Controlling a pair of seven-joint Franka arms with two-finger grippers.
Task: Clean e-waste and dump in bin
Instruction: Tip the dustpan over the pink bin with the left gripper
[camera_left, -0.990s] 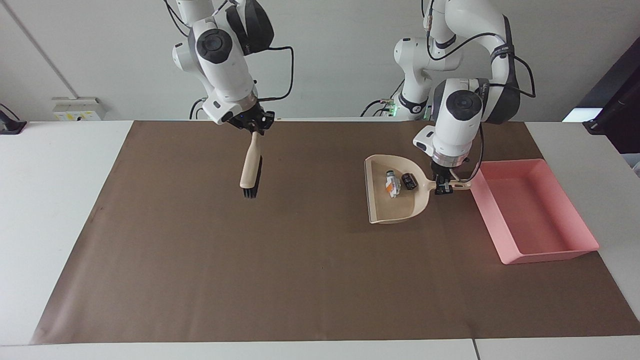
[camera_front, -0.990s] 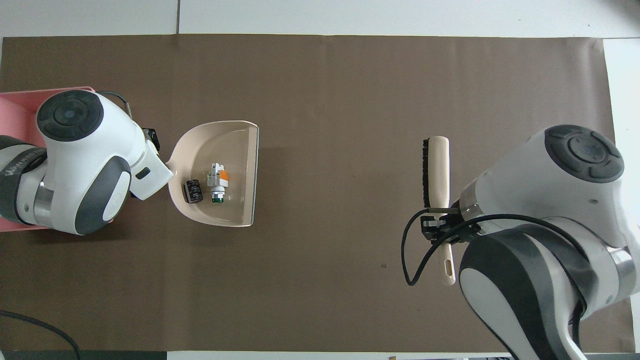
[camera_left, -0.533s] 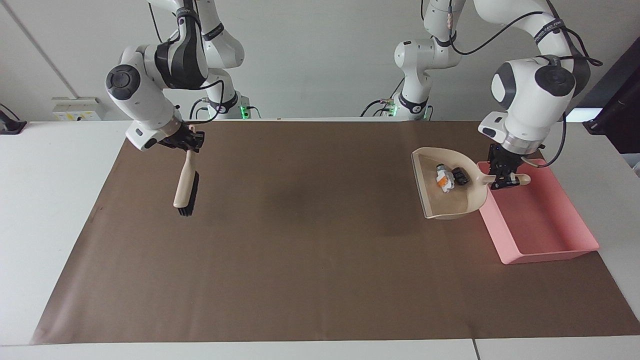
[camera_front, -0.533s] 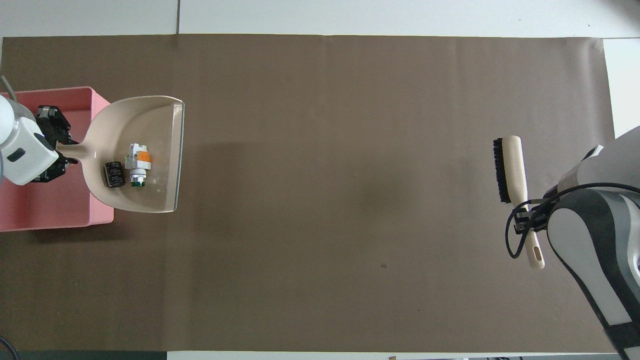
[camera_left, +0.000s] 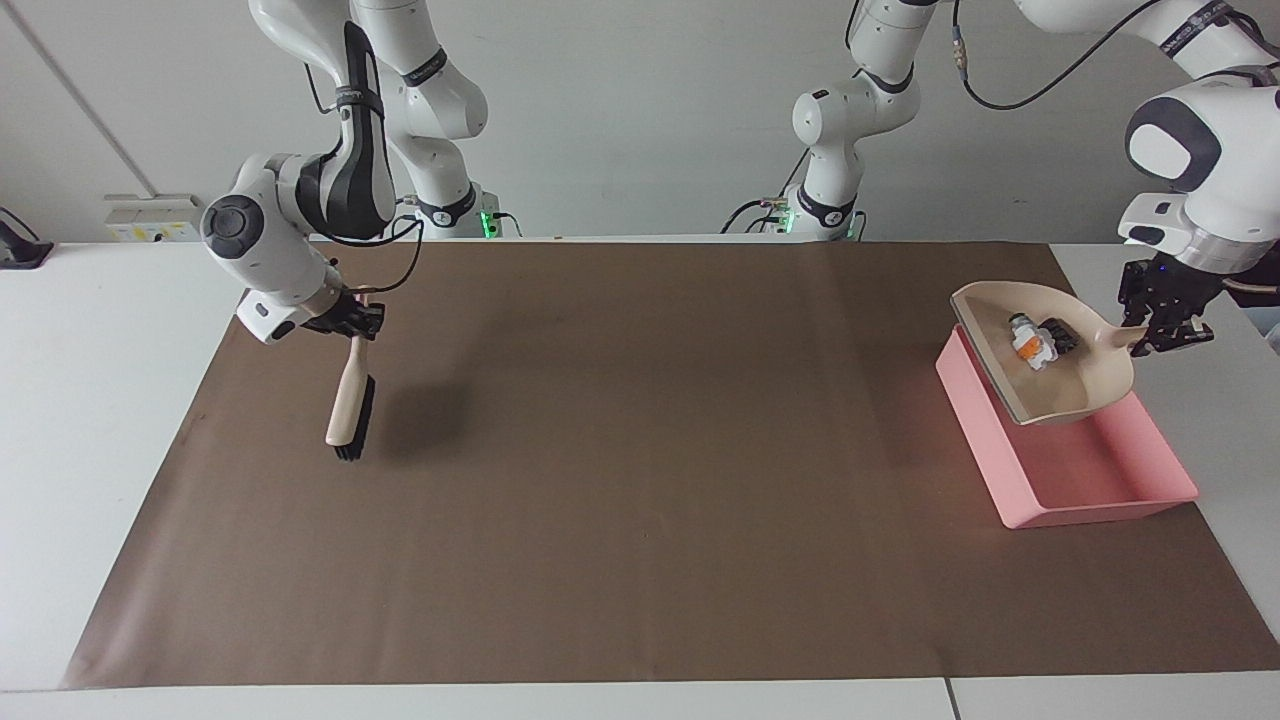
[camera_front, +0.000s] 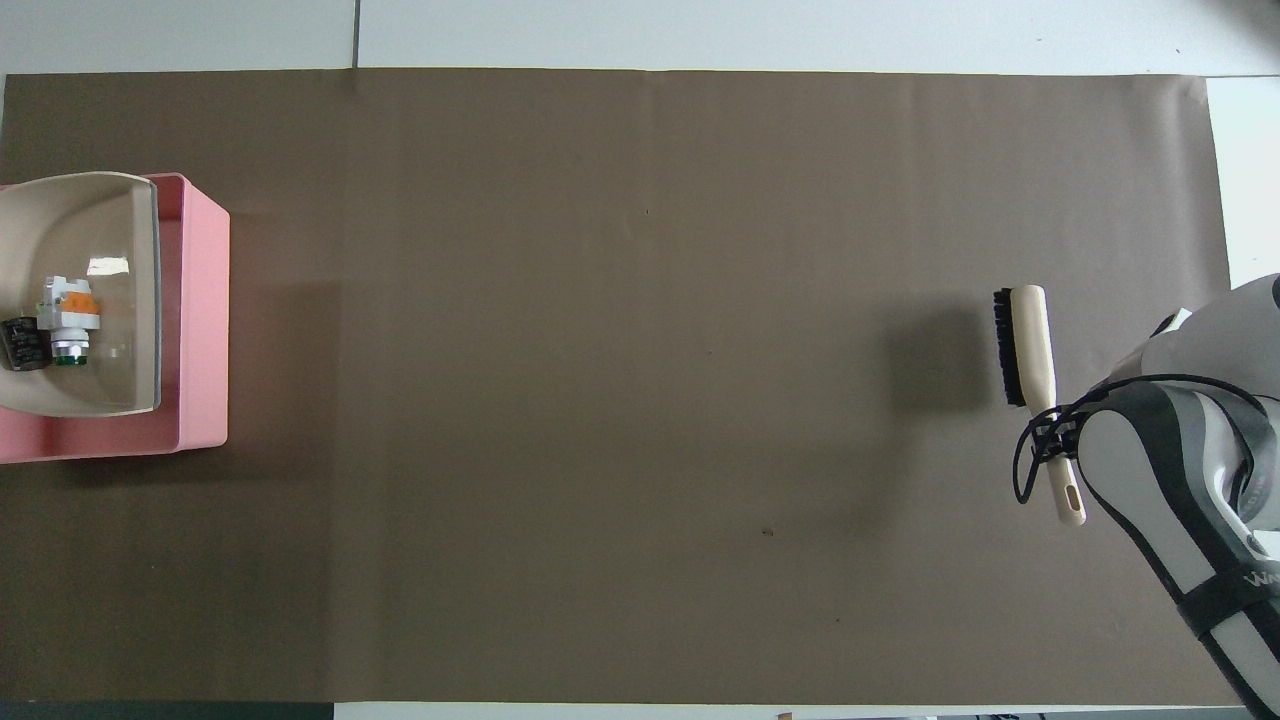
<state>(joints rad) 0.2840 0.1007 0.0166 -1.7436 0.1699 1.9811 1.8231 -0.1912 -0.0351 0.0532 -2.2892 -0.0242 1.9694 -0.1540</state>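
My left gripper (camera_left: 1160, 325) is shut on the handle of the beige dustpan (camera_left: 1075, 388) and holds it raised over the pink bin (camera_left: 978, 442). The e-waste lies inside the pan: a white part with an orange face (camera_left: 1028, 348) and a black part (camera_left: 1060, 337). In the overhead view the pan (camera_front: 100, 235) covers much of the bin (camera_front: 205, 320), with the white part (camera_front: 68, 315) and the black part (camera_front: 22, 343) in it; the left gripper is out of that view. My right gripper (camera_left: 352, 322) is shut on a beige brush (camera_left: 348, 405), bristle end hanging down over the mat.
A brown mat (camera_left: 640, 480) covers the table. The bin stands on it at the left arm's end. The brush (camera_front: 1030, 340) hangs over the right arm's end of the mat, its shadow beside it.
The left arm has lifted the dustpan with the parts off the mat and carried it over the bin. The right arm has carried the brush toward its own end of the table and lowered it.
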